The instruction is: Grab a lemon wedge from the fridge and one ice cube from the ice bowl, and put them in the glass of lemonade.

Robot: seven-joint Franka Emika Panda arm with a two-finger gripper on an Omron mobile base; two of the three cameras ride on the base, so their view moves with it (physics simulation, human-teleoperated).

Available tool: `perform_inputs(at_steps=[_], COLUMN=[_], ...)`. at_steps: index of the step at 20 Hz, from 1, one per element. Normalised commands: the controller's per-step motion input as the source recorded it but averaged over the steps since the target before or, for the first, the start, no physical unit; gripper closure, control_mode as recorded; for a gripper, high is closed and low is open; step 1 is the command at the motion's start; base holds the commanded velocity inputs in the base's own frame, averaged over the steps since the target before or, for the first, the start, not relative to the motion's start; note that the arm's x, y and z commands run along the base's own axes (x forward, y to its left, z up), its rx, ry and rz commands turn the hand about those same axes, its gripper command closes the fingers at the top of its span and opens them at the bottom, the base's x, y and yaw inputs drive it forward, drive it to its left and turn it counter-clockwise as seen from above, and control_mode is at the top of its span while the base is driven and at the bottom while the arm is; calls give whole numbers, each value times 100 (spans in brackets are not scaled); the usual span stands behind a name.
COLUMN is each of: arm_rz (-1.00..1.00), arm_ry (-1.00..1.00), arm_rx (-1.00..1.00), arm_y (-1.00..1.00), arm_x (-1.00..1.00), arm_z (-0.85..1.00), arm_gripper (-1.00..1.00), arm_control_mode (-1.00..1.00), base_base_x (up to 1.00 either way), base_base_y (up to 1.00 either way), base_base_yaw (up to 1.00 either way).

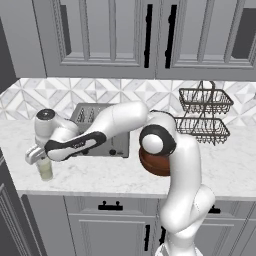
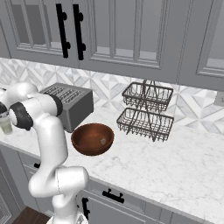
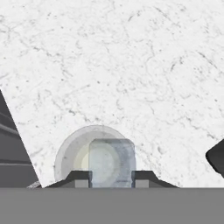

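Observation:
The glass of lemonade [image 1: 45,169] stands near the counter's left end, close to the front edge, and also shows at the left edge of the right base view [image 2: 5,126]. My gripper [image 1: 34,155] hangs just over it. From the hand view the gripper [image 3: 111,178] is shut on a clear ice cube [image 3: 111,159], directly above the glass's round rim [image 3: 64,151]. The reddish-brown ice bowl [image 2: 92,138] sits mid-counter to the right, with one pale cube [image 2: 103,141] in it. The lemon wedge is hidden from view.
A grey toaster [image 2: 70,101] stands against the backsplash behind the arm. A two-tier wire basket [image 2: 146,111] sits further right. Upper cabinets [image 1: 115,35] hang overhead. The fridge's dark grey side [image 1: 6,205] borders the counter's left end.

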Motion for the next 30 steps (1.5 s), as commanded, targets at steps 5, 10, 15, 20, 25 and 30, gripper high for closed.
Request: perform_inputs(at_steps=[5, 10, 15, 20, 25, 30], arm_rz=[0, 0, 0, 0, 0, 0], arm_ry=[0, 0, 0, 0, 0, 0], arm_rx=[0, 0, 2, 2, 0, 0], arm_y=[12, 4, 0, 0, 0, 0], arm_x=[-7, 6, 0, 0, 0, 0], arm_z=[-2, 0, -14, -9, 0, 1], arm_gripper=[100, 100, 100, -100, -100, -100], arm_control_mode=[-100, -100, -100, -100, -100, -100], base_base_x=[0, 0, 0, 0, 0, 0], base_base_y=[0, 0, 0, 0, 0, 0], base_base_yaw=[0, 0, 0, 0, 0, 0])
